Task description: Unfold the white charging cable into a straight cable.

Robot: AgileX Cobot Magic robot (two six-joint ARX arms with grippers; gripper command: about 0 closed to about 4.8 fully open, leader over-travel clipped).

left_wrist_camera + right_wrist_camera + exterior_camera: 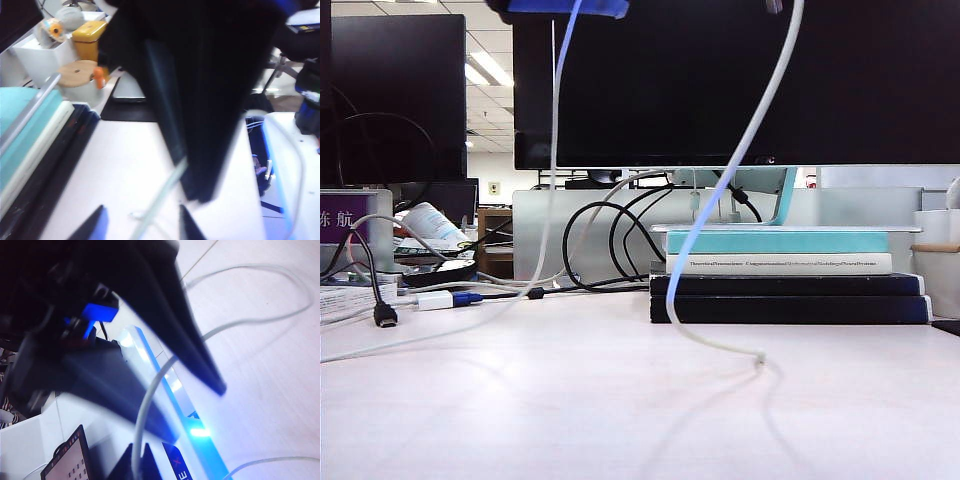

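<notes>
The white charging cable [720,190] hangs from above the table [620,400] in two strands; the right strand curves down before the stack of books [790,285] near the back edge, its plug touching the surface. The right gripper [137,460] is pressed together, pinching the cable. The left gripper [140,222] has the cable between its parted fingers [95,225]; whether they grip it I cannot tell.

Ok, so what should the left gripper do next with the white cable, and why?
Probably close the left gripper on the white charging cable: its jaws stand apart with the cable between them, the right gripper is shut on it, both above the table, and the cable hangs curved.
</notes>
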